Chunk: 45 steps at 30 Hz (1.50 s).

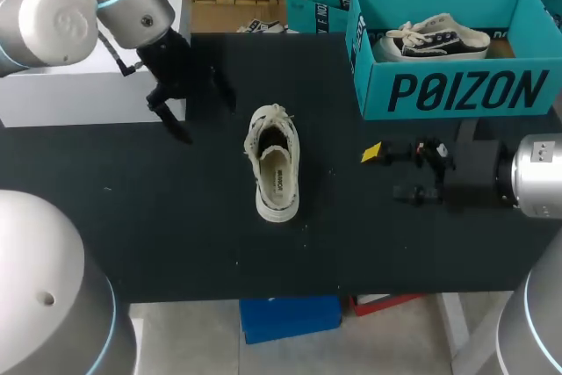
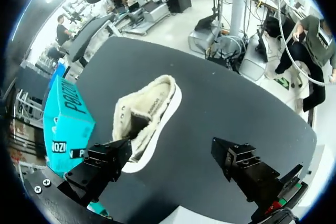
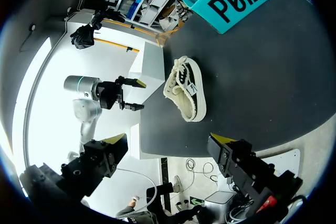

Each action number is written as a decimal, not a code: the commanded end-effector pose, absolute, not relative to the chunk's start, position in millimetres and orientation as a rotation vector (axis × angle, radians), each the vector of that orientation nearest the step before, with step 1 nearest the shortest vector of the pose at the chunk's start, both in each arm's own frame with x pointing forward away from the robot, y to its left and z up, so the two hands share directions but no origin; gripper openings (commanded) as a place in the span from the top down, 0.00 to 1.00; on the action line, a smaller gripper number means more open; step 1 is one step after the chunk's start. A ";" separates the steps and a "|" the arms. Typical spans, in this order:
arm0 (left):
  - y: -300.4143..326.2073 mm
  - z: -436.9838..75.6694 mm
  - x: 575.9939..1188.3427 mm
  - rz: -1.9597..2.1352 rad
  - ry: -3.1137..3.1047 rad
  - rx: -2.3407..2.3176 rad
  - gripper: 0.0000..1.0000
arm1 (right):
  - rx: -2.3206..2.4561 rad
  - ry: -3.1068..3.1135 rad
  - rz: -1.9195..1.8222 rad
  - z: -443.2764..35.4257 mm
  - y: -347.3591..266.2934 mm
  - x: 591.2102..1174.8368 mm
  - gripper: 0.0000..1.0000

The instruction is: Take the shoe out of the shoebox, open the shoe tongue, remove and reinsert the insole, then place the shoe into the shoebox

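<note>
Left hand (image 1: 204, 118) & right hand (image 1: 391, 173) are both held wide, empty. Shoe (image 1: 276, 164) is laid on tabletop (image 1: 176, 234) btwn them, outside shoebox (image 1: 457, 90). Light, soft upper, probably floppy; best gripped at heel collar.

Black table (image 1: 176, 234), white block (image 1: 79, 94) at left edge
</note>
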<state>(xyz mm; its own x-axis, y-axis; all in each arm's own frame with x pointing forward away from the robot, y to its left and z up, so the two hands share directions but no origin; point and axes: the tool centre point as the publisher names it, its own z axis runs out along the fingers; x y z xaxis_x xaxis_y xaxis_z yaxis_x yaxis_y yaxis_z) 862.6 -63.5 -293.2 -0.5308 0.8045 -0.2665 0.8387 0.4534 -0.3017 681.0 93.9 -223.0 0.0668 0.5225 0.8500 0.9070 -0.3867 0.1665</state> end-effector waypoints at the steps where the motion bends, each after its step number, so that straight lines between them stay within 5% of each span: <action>1: -78.2 -296.9 867.2 -0.484 2.582 1.679 0.00 | -1.940 -1.420 -1.257 -222.8 93.7 681.0 0.00; 9: -87.5 -314.2 867.1 -0.392 2.491 1.852 0.00 | -1.940 -1.420 -1.257 -222.8 93.7 681.0 0.00; 19: -94.1 -329.2 867.4 -0.344 2.418 1.969 0.18 | -1.940 -1.420 -1.257 -222.8 93.7 681.0 0.00; 45: -109.1 -379.1 868.1 -0.240 2.306 2.109 0.33 | -1.940 -1.420 -1.257 -222.8 93.7 681.0 0.00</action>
